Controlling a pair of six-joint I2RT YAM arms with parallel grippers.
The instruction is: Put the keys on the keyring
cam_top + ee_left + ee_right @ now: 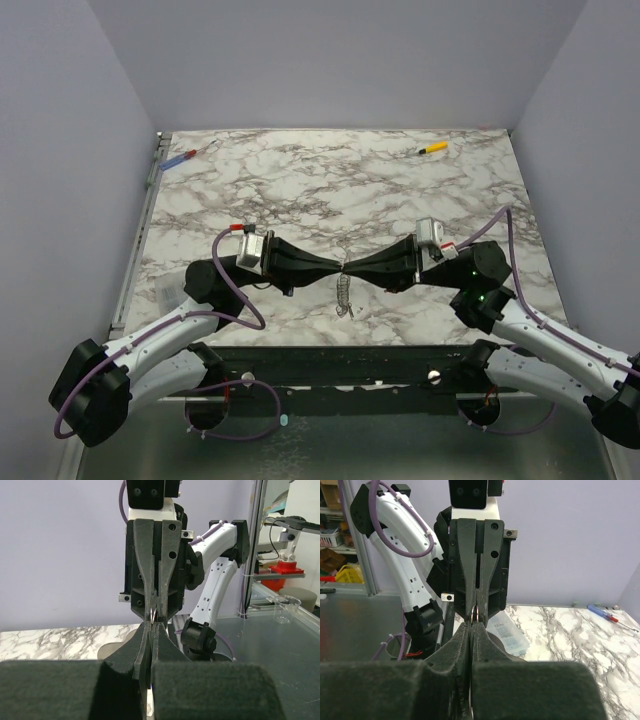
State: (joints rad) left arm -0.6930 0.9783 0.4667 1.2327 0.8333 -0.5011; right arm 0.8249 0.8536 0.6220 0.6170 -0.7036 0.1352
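Left gripper (338,268) and right gripper (350,268) level, pointing inward, tip to tip at frame centre. Jaws of each pressed together.

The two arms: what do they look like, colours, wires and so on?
White links, black joints on the left arm and right arm. A purple cable loops along each. The left gripper and right gripper are black, with two tapering fingers.

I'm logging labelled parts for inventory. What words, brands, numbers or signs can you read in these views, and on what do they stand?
None can be read in any view.
Clear cup: any markings too blurred.
Yellow-handled tool and blue-and-red tool: too small to show print.
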